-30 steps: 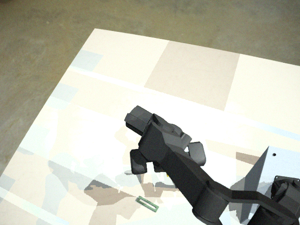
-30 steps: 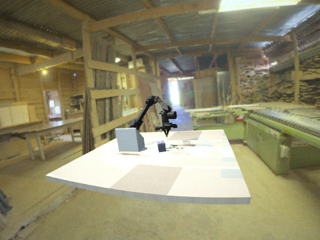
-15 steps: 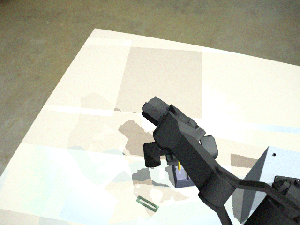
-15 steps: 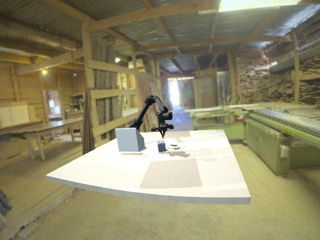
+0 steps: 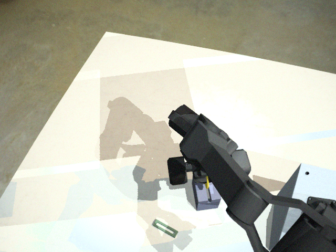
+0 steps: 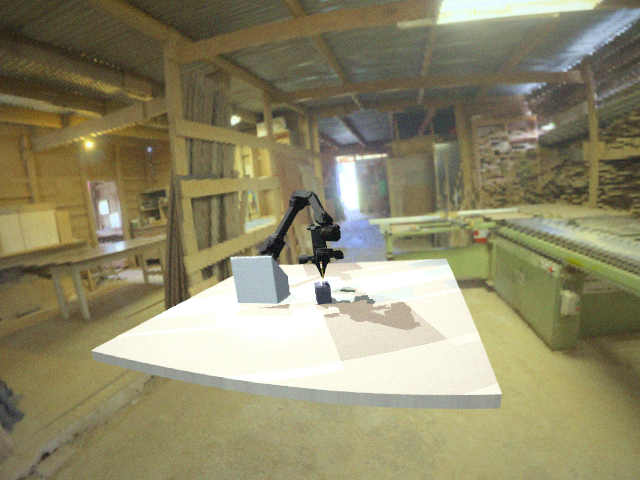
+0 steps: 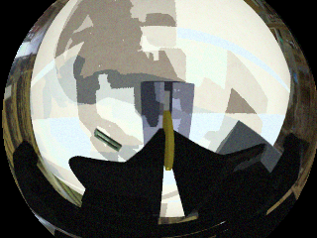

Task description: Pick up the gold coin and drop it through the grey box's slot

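The jaws pinch the gold coin [image 7: 169, 139] edge-on directly above the grey box [image 5: 206, 196]. The green holder [image 5: 165, 227] lies near the box on the desk [image 5: 81, 135].

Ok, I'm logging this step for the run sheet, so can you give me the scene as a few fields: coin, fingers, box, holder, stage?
coin: gold coin, edge-on, pinched in the gripper
fingers: dark fingers shut on the coin
box: grey box below the coin, slot in its lid, coin roughly in line with it
holder: green holder without coin, on the table apart from the box
stage: coin above slot, not yet released
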### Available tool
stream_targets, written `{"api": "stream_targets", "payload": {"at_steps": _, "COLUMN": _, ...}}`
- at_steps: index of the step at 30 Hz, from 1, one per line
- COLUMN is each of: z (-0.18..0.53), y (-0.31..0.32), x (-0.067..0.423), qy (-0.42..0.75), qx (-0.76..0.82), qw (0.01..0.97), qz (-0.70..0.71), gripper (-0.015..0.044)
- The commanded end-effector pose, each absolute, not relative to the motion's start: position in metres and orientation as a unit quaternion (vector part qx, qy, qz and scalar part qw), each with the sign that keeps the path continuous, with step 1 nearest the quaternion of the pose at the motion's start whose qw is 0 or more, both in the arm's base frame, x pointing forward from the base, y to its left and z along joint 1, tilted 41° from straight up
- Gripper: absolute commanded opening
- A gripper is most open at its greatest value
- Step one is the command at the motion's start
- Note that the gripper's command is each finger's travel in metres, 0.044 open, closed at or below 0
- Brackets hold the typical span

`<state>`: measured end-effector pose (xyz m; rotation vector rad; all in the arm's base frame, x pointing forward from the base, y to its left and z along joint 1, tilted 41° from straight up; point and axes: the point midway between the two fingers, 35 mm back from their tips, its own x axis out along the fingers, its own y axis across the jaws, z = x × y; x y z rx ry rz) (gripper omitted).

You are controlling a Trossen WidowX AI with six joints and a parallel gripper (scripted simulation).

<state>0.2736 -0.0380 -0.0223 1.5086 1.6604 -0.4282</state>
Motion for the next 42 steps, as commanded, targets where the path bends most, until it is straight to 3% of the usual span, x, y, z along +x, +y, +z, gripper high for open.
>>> {"api": "stream_targets", "payload": {"at_steps": 1, "z": -0.0216, "y": -0.0381, "x": 0.2747, "qy": 0.660, "qx": 0.601, "qw": 0.416, "qz": -0.171, "gripper": 0.0000}}
{"api": "stream_targets", "payload": {"at_steps": 42, "z": -0.0255, "y": -0.0393, "x": 0.2679, "qy": 0.661, "qx": 0.601, "qw": 0.416, "qz": -0.169, "gripper": 0.0000}}
